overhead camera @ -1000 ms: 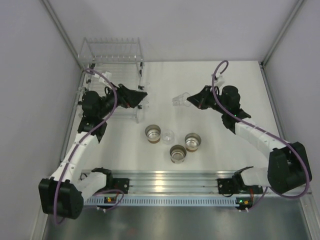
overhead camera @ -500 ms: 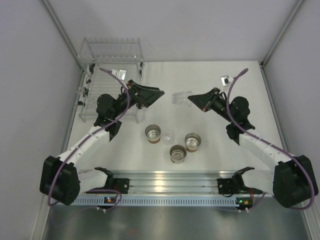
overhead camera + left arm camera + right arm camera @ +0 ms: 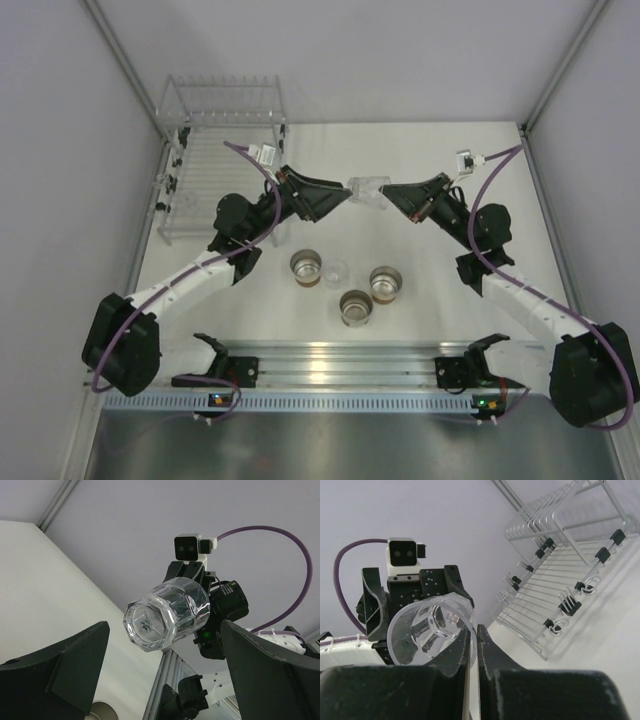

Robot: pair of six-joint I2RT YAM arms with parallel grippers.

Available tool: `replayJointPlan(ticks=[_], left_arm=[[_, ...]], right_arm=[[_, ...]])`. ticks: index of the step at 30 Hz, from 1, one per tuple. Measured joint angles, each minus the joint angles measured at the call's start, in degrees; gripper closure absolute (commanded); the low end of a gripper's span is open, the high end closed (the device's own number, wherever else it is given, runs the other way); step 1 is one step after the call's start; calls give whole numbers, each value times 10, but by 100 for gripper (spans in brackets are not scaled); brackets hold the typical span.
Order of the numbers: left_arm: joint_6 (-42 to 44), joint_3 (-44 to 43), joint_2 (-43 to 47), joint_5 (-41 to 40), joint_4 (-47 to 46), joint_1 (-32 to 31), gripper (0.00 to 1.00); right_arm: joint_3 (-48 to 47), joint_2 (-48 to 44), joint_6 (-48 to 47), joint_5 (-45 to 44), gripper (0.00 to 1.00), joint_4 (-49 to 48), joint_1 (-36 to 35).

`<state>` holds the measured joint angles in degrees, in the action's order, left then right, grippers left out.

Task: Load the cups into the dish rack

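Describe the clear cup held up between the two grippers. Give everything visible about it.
The clear cup is transparent and looks like plastic, with faceted sides and a thick base bearing a moulded star-like mark. It is empty and hangs in mid-air on its side, base toward the left gripper, mouth toward the right gripper. The right gripper clamps its wall at the rim, nearly closed. The left gripper is wide open on either side of it, not touching.
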<state>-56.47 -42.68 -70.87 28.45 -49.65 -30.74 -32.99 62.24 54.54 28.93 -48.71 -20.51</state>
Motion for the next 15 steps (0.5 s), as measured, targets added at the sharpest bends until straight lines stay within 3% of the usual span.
replayJointPlan(ticks=[15], left_arm=[[-42,-48,-92,-19,-95,-40,2]], right_arm=[[5,-20,13,3,100,-33,-7]])
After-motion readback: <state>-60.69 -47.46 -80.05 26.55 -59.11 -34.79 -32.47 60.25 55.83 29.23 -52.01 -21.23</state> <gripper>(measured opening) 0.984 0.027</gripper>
